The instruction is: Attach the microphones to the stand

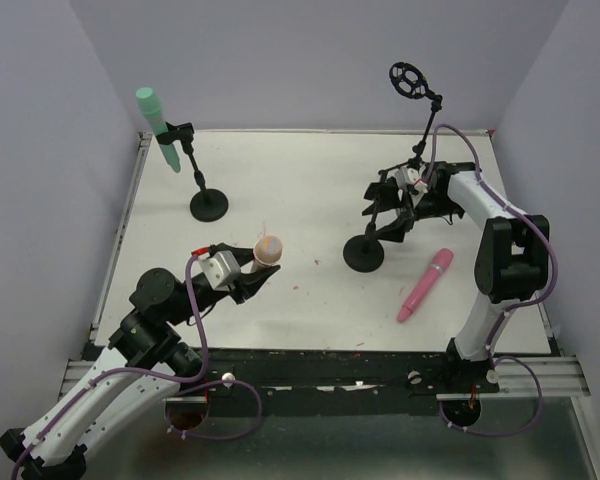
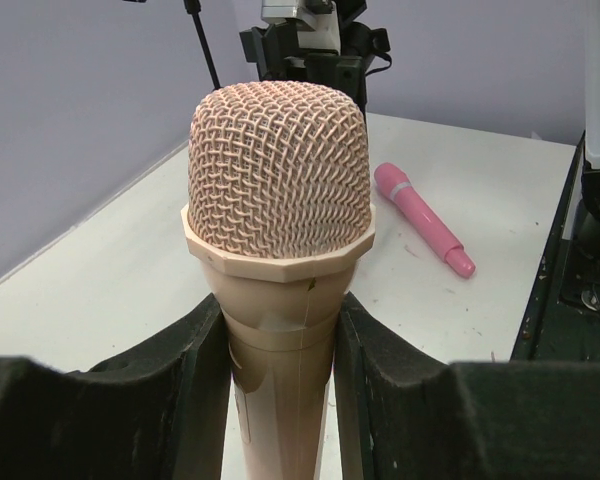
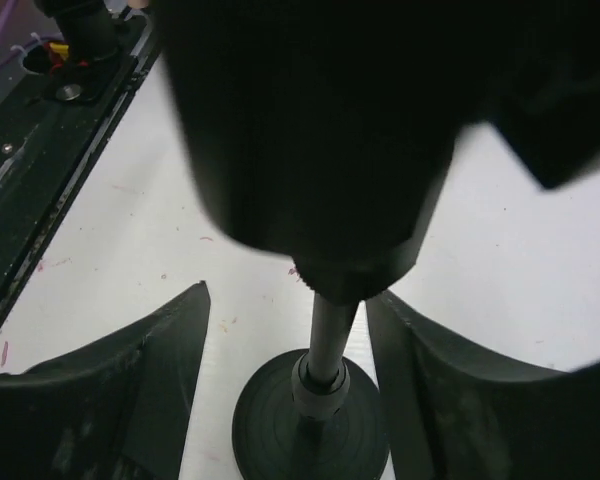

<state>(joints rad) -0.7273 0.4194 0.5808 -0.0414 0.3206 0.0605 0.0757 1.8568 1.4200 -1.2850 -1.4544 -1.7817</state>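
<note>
Between the pads [image 2: 195,390] of your left gripper [image 2: 280,335] sits the peach microphone [image 2: 277,180]. It is clamped on the upper handle just under the head, over the near left part of the table [image 1: 300,170]. It looks like a hollow plastic toy, so judge it light and stiff. The smooth, tapering handle will probably want to slide or pivot in the pads if you knock it against a clip, so the best hold is close under the collar. The head is a rounded, mesh-patterned dome on a faceted collar, with a seam ring a little lower on the handle, all one peach colour.

The pink microphone [image 1: 425,285] lies flat on the table to the right, apart from everything. Being round, it may roll, so take it across the middle of the handle. The green microphone [image 1: 153,122] already stands head up in the clip of the rear-left stand [image 1: 208,205].

Your right gripper [image 3: 287,295] is spread, one finger on each side of the pole of the empty stand [image 3: 315,420], with table showing in both gaps. That stand looks thin on a small round base and is likely to tip if pushed.
</note>
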